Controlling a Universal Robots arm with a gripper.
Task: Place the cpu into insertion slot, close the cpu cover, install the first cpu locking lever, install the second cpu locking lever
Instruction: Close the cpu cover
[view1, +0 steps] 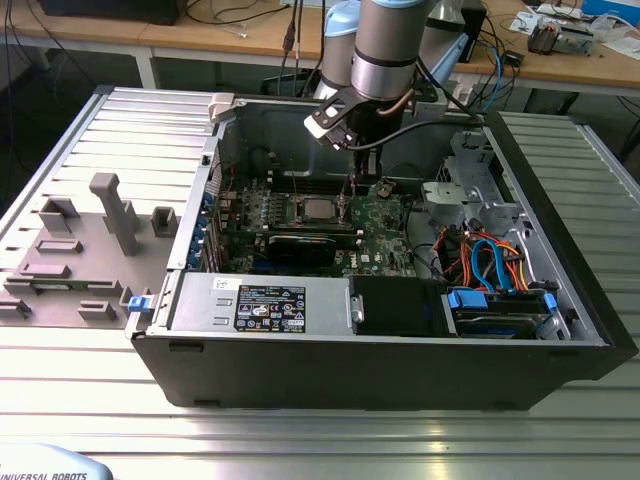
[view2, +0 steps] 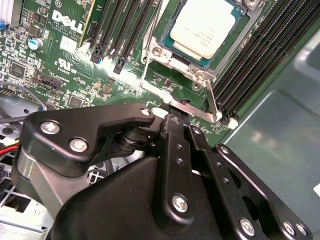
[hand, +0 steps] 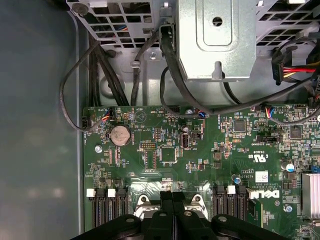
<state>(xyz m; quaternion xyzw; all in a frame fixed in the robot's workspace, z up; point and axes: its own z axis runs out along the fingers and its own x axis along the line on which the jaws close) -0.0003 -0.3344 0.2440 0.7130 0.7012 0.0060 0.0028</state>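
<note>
One cpu (view2: 209, 27) is sitting in the one insertion slot (view2: 199, 76); the single end effector (view2: 180, 120) is hovering beside its rim, two fingers (view2: 172, 140) clenching together.

An open computer case (view1: 400, 372) sits on a slatted table (view1: 300, 440), cables (view1: 482, 258) inside.

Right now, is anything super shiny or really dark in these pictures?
In the second wrist view, glare whitens the cpu; in the exterior view, the computer case is shadowy inside; in the first wrist view, the bare metal panel looks dim.
</note>
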